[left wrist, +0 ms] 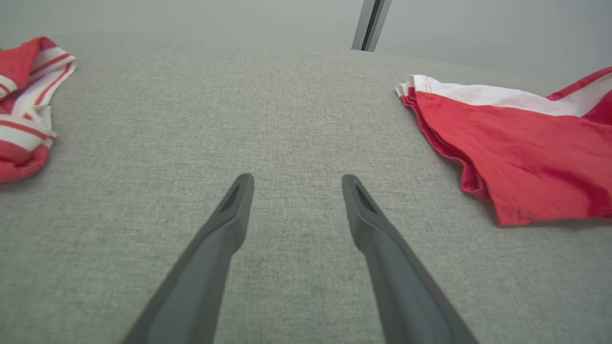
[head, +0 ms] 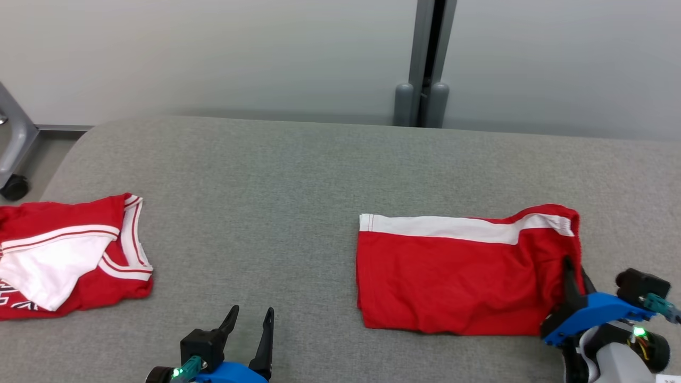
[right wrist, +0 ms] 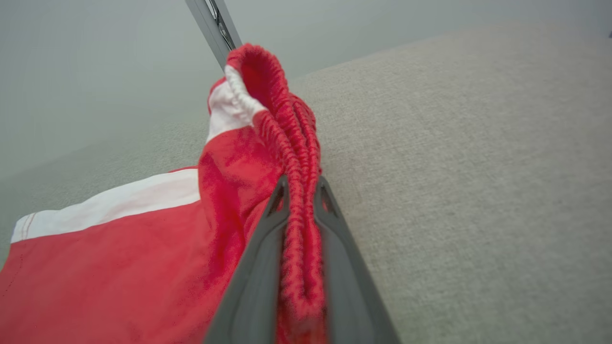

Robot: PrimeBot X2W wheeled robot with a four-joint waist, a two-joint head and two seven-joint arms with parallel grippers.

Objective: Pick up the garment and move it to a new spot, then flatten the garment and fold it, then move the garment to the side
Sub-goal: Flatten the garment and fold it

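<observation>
Grey cloth-covered bench [head: 276, 175] stretches open between both tools. At its right, the right tool [right wrist: 301, 185] pinches the elastic waistband [right wrist: 291, 138] of the red shorts [head: 452, 276]. The left tool [head: 251, 315], fingers wide apart, grips nothing; a striped jersey [head: 69, 255] lies farther left.

No legible text, brand, number or sign in any view. White markings on the red jersey [head: 69, 258] (cropped by the left edge of the head view) too partial to read.
</observation>
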